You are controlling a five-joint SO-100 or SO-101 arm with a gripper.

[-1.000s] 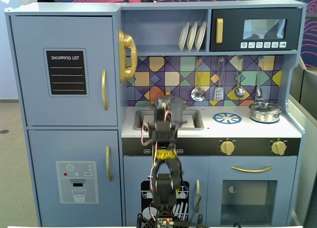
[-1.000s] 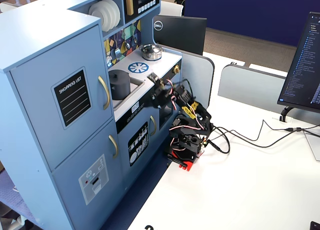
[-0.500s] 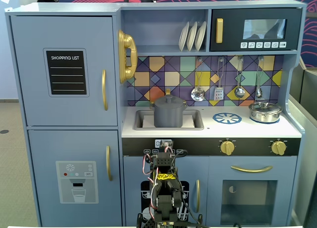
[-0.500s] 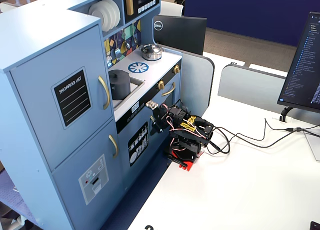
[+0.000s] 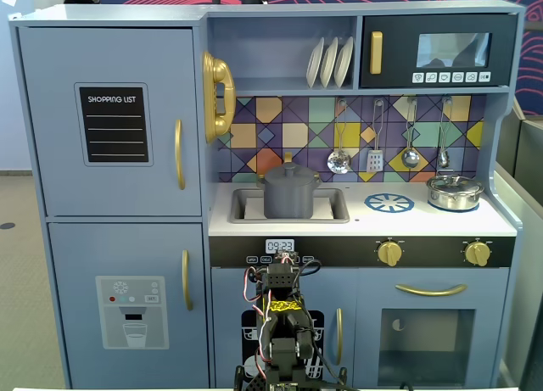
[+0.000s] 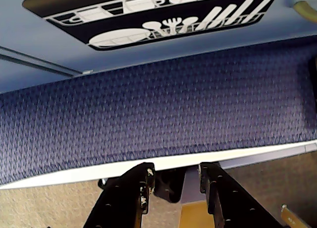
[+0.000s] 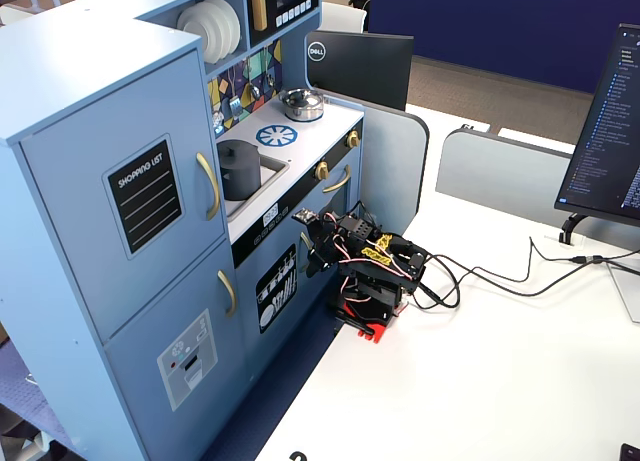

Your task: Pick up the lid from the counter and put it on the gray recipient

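Observation:
The dark-gray pot with side handles stands in the sink of the toy kitchen. The dark-gray lid with its small knob rests on top of the pot and closes it. Both also show in a fixed view from the side: the pot and the lid. My arm is folded low on the white table in front of the kitchen, far below the pot. In the wrist view my gripper is open and empty, pointing past the table edge at the blue carpet.
A shiny silver pot with its own lid stands on the counter at the right, beside the blue-and-white burner print. Utensils hang above the counter. Cables run across the white table, with a monitor at the right.

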